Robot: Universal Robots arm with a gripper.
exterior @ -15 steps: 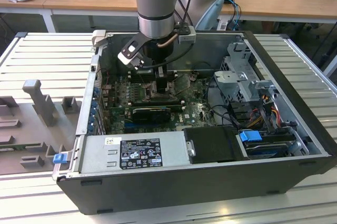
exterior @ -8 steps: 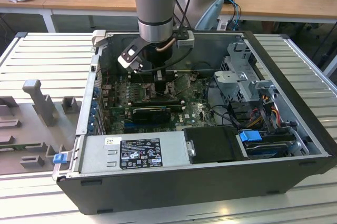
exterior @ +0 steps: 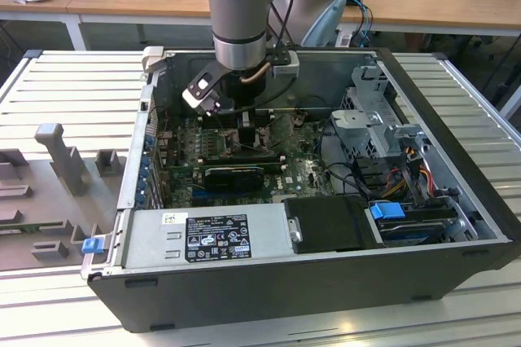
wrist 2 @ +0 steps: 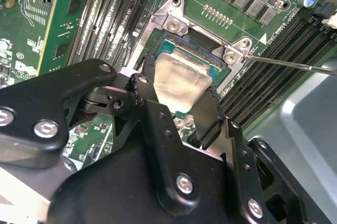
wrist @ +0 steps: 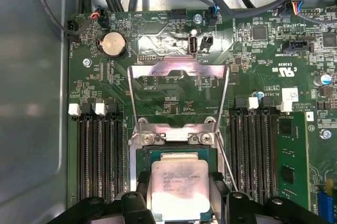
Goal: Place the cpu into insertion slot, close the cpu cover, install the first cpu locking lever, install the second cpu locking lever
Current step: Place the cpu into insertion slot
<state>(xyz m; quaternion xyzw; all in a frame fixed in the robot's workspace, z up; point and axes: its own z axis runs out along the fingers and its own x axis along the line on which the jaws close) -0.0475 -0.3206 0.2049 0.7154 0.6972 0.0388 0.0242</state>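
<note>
Cpu (wrist: 176,192): small flat square, dull silver-beige face with faint print, lying over the black-rimmed insertion slot (wrist: 210,158) on the green motherboard (wrist: 253,66); cannot tell whether it is fully seated. Gripper (wrist: 179,182) fingers (wrist 2: 151,95) are clamped against two opposite cpu edges in both wrist views. Exterior view, left to right: arm reaching down into the open computer case (exterior: 269,290), then grey drive cage (exterior: 374,111); cpu cover (wrist: 181,70), a thin silver frame, stands flipped open.

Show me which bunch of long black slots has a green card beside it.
The bunch across the cpu from the grey case wall: the green card runs along it. The other bunch borders that wall.
</note>
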